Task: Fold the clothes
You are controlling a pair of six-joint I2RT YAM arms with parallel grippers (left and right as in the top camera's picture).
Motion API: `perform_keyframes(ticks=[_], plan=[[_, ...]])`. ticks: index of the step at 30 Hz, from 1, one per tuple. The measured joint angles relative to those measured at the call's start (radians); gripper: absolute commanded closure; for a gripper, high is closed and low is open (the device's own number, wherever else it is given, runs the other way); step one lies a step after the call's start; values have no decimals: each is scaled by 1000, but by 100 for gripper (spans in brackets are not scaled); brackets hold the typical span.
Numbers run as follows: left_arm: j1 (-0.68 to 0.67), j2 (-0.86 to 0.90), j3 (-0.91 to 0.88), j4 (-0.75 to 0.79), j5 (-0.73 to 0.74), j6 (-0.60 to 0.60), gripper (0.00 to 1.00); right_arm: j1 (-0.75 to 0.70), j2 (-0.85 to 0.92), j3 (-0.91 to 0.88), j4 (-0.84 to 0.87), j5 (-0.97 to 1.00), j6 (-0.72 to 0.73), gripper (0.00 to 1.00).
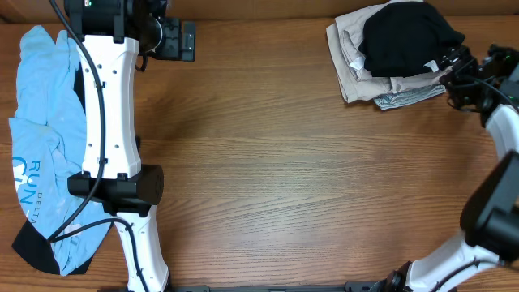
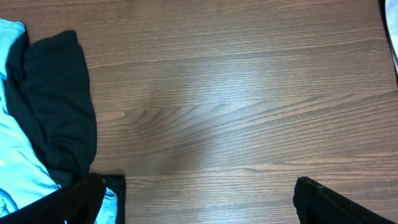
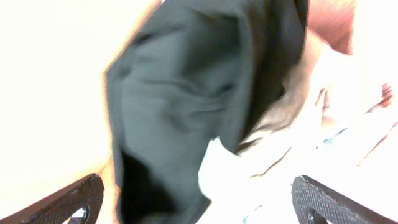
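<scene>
Black garment (image 1: 405,36) tops the beige pile (image 1: 349,61) far right. Our right gripper (image 3: 199,199) gapes wide over it, our left gripper (image 2: 199,196) wide, empty. On the light blue T-shirt (image 1: 45,138), left, we read "RUN".

Overhead, the left arm (image 1: 108,113) lies across the light blue T-shirt (image 1: 40,122) and hides a strip of it; the shirt's lettering (image 1: 24,182) runs off the left edge, and its smaller words are too small to read; a black cloth (image 1: 36,247) peeks from under the shirt, mostly covered; at top right the black garment (image 1: 401,36) covers much of the beige pieces (image 1: 350,58), and the top edge clips it; the right wrist view is blurred and washed out, so folds and fabric edges blend; in both wrist views the bottom edge cuts off the left gripper (image 2: 199,186) and right gripper (image 3: 198,186), leaving only fingertips.
</scene>
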Motion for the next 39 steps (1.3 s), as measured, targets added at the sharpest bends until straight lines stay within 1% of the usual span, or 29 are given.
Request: perform_keyframes(ticks=[6,8,10,14,17,19,22,26,35,37,39], plan=[[0,0,0,-1,0,0,0,23,-235,6,-188,68,-175,0],[0,0,0,-1,0,0,0,47,-314,7,-268,108,-233,0],[0,0,0,0,0,0,0,74,-380,7,-314,152,-274,0],[0,0,0,0,0,0,0,208,-558,7,-461,334,-337,0],[0,0,0,0,0,0,0,363,-705,8,-543,463,-358,0],[0,0,0,0,0,0,0,454,-793,10,-599,510,-366,0],[0,0,0,0,0,0,0,548,-880,13,-683,541,-372,0],[0,0,0,0,0,0,0,603,-922,13,-768,557,-374,0],[0,0,0,0,0,0,0,605,-899,13,-924,579,-376,0],[0,0,0,0,0,0,0,607,-892,13,-937,582,-376,0],[0,0,0,0,0,0,0,611,-888,8,-908,589,-376,0]])
